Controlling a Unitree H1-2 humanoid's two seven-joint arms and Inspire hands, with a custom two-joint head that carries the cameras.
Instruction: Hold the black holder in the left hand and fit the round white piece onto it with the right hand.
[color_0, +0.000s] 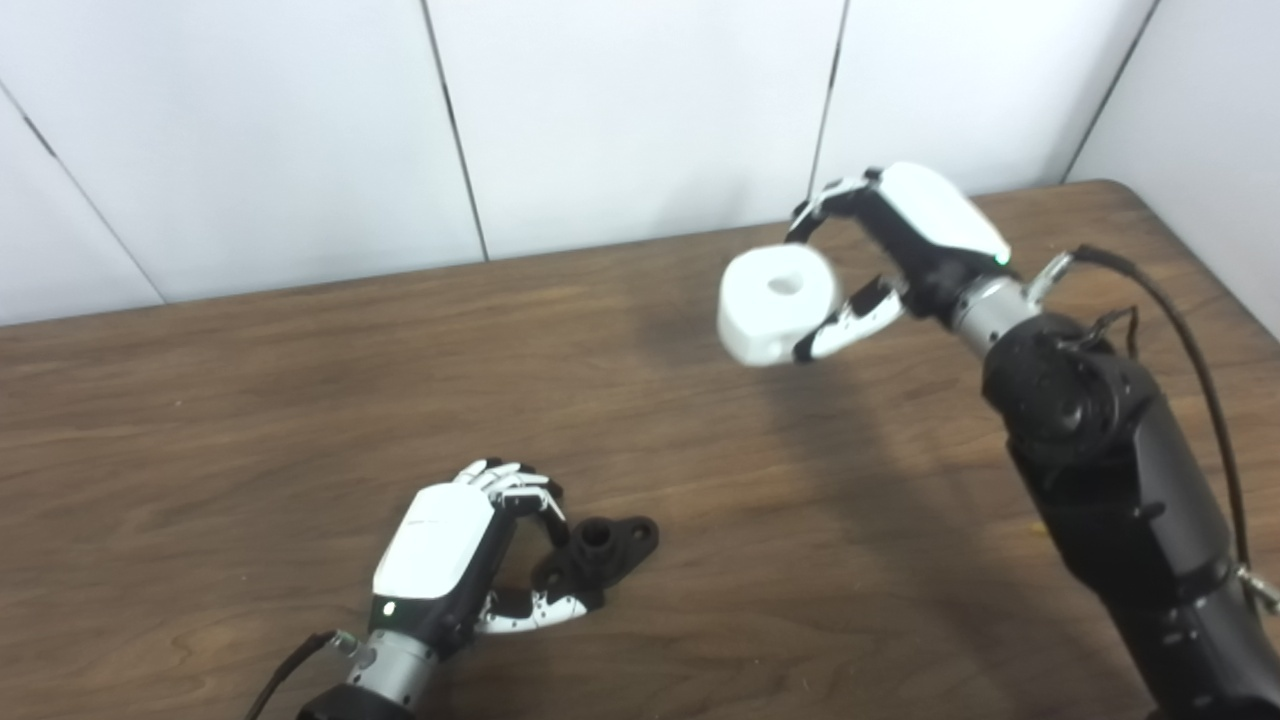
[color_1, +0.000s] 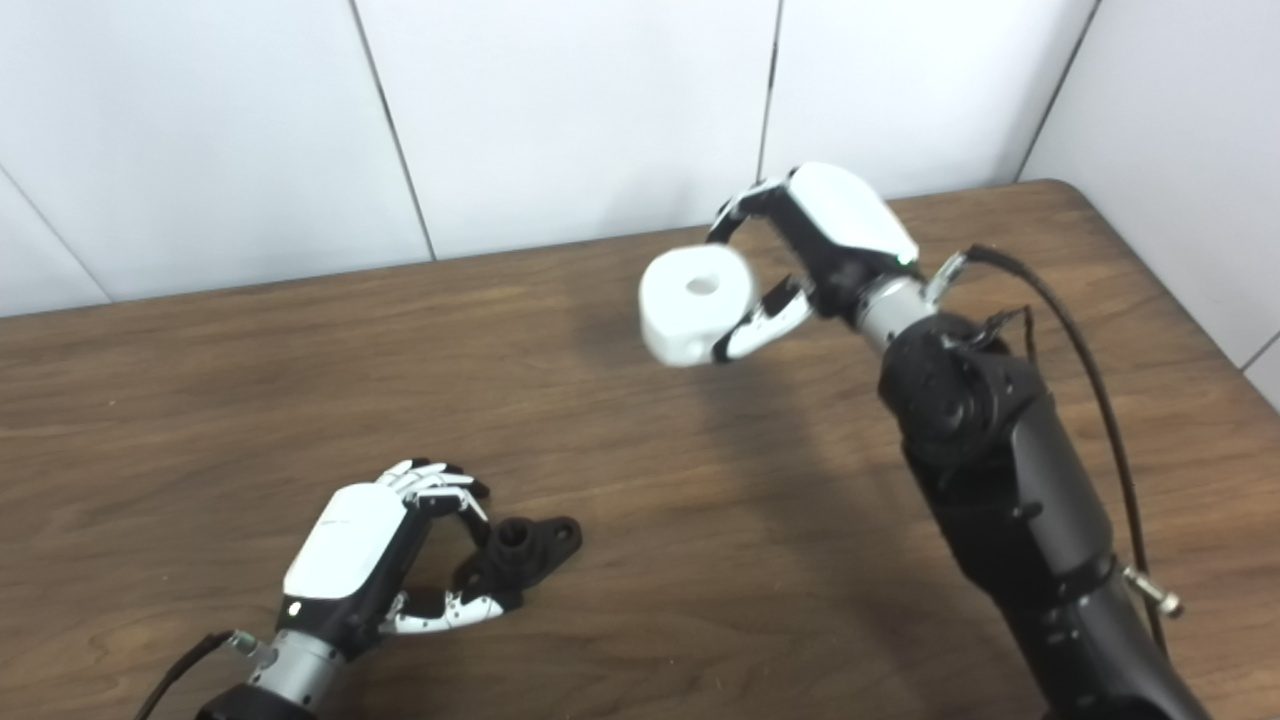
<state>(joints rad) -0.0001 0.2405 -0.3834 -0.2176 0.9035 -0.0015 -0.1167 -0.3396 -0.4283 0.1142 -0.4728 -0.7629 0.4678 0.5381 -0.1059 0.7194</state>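
Right hand, upper right of the frame: fingers and thumb closed on the white piece, held in the air above the tabletop, its central hole facing up. Left hand, lower left: fingers curled around one end of the black holder, which lies on the tabletop. Holder and white piece are well apart.

My left hand hid the near end of the black holder; both my forearms ran off the bottom edge.
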